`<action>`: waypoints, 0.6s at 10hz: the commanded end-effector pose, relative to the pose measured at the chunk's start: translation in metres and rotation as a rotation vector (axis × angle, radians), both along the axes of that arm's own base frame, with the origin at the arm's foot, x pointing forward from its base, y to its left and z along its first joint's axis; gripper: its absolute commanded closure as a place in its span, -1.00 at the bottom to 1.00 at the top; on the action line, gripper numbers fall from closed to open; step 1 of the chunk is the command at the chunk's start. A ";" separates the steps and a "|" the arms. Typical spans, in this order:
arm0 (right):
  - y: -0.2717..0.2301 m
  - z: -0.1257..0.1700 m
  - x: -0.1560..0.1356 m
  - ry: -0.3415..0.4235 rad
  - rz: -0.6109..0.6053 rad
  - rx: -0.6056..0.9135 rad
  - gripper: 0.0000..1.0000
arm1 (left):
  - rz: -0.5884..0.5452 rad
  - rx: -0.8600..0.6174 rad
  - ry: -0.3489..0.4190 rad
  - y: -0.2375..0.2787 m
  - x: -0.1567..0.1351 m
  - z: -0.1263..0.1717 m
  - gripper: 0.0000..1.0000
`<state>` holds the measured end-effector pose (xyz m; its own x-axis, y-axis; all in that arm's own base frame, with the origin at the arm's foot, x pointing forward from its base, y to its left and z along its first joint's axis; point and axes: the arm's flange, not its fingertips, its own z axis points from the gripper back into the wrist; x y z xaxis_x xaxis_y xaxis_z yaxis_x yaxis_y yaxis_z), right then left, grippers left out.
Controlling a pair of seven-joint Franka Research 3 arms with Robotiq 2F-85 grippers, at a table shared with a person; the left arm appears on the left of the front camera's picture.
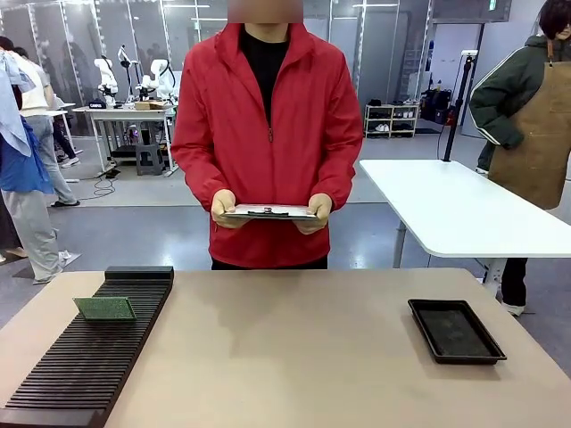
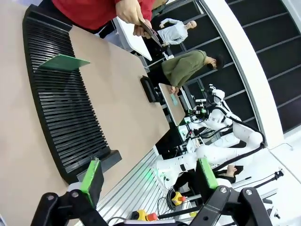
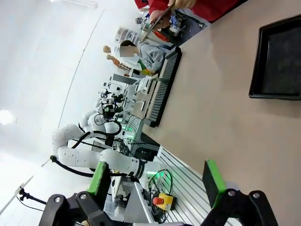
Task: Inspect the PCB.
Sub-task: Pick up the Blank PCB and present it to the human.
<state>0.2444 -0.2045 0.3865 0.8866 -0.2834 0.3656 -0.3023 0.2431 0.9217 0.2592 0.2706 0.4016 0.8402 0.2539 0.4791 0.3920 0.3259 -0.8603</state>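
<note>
The PCB [image 1: 105, 308] stands on edge in the black slotted rack [image 1: 94, 361] at the table's left side. A black tray [image 1: 455, 331] lies at the right. Across the table, a person holds a clipboard [image 1: 269, 212] in 2 hands. The left gripper [image 2: 148, 173] and right gripper [image 3: 156, 179] both hang above the table with jaws spread, holding nothing.

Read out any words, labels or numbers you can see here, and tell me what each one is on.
No text here is readable.
PCB: fine dotted markings, too small to read.
Clipboard: seen nearly edge-on, sheet unreadable.
Black tray: no label visible.
Green ceiling sign: too small to read.
</note>
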 end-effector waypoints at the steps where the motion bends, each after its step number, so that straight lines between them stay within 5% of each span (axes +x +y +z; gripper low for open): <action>1: 0.007 -0.001 0.001 -0.025 0.040 -0.025 -1.00 | -0.027 0.000 -0.003 -0.005 0.006 0.009 -1.00; 6: 0.000 0.000 0.000 0.000 0.000 0.000 -1.00 | 0.000 0.000 0.000 0.000 0.000 0.000 -1.00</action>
<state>0.2455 -0.2031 0.3866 0.8875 -0.2759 0.3691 -0.3060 0.2460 0.9197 0.2606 0.2691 0.4019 0.8413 0.2492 0.4798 0.3938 0.3255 -0.8596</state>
